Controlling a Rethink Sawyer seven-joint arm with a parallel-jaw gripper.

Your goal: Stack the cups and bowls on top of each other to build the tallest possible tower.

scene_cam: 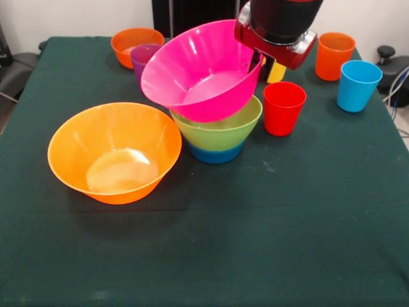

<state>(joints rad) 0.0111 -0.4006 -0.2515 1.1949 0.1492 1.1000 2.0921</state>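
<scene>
We are seeing the tower (217, 137) partly built: green bowl (220, 128) nested in a blue one. The gripper (259, 64) is holding the pink bowl (201, 70) by its right rim, jaws pinched on it, tilted just above the green bowl. Large orange bowl (115, 153) beside the green bowl, and the cups, remaining unstacked.

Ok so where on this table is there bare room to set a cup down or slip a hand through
The near stretch of the table in front of the large orange bowl and the green bowl is bare. It is crowded at the far side, where the gripper tilts the pink bowl near the red cup.
</scene>
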